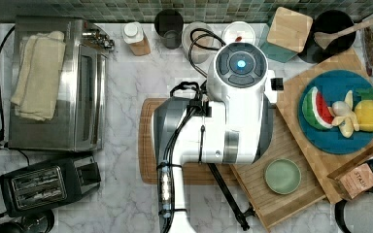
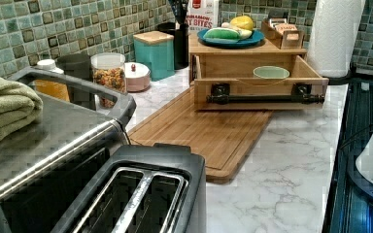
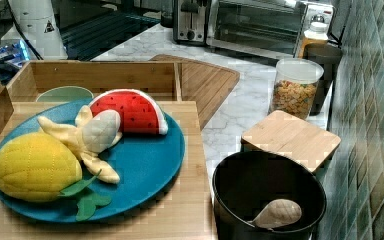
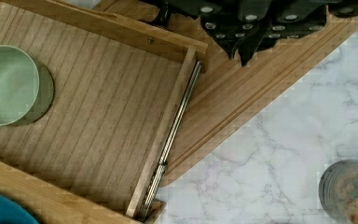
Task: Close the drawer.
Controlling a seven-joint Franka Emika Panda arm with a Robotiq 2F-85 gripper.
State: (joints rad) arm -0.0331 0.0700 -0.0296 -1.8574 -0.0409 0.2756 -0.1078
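Observation:
The drawer (image 2: 262, 87) stands pulled out from under the wooden top that bears the blue fruit plate (image 2: 230, 40). Its ribbed floor (image 4: 107, 107) holds a pale green bowl (image 4: 7, 84), and a black bar handle (image 2: 264, 99) runs across its front. In the top view the drawer (image 1: 296, 150) juts toward the lower left, partly under my white arm (image 1: 223, 121). My gripper (image 4: 256, 28) hangs above the bamboo cutting board (image 4: 242, 102), just outside the drawer's front corner and touching nothing. In the right view the drawer's wall (image 3: 100, 75) shows behind the plate.
A toaster oven (image 1: 53, 97) and a black toaster (image 1: 43, 187) stand on the top view's left. Jars, a teal canister (image 2: 154, 53) and a black pot (image 3: 267, 195) with a spoon line the tiled back wall. A paper towel roll (image 2: 337, 34) stands by the drawer.

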